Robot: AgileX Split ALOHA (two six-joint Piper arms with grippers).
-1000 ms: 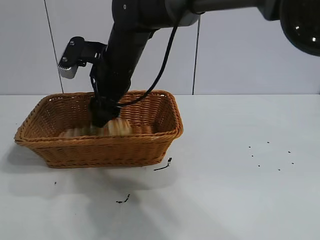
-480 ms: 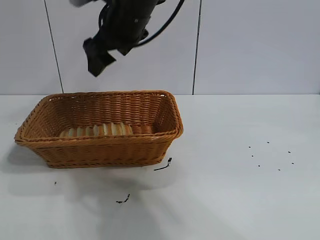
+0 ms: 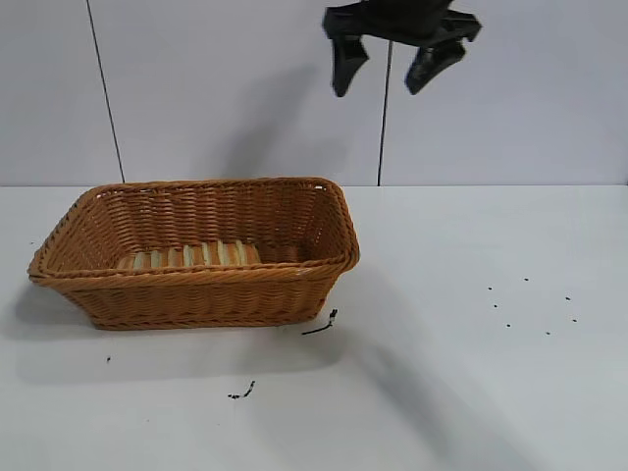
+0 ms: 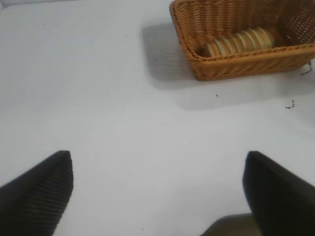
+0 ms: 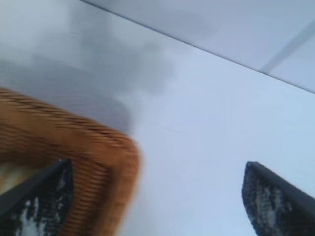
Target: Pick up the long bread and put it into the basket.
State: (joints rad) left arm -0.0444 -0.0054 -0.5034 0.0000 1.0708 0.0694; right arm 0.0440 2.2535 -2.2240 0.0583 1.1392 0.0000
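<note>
Right gripper (image 3: 388, 61) hangs wide open and empty, high above the basket (image 3: 201, 285).

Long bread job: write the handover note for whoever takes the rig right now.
Right gripper: open, empty, high above the table, beside the basket's right end.
Left gripper: open, empty, over bare table away from the basket.
Long bread: lying inside the basket along its front wall.
Done: bread placed and released.
Left: nothing but parking the right arm.
</note>
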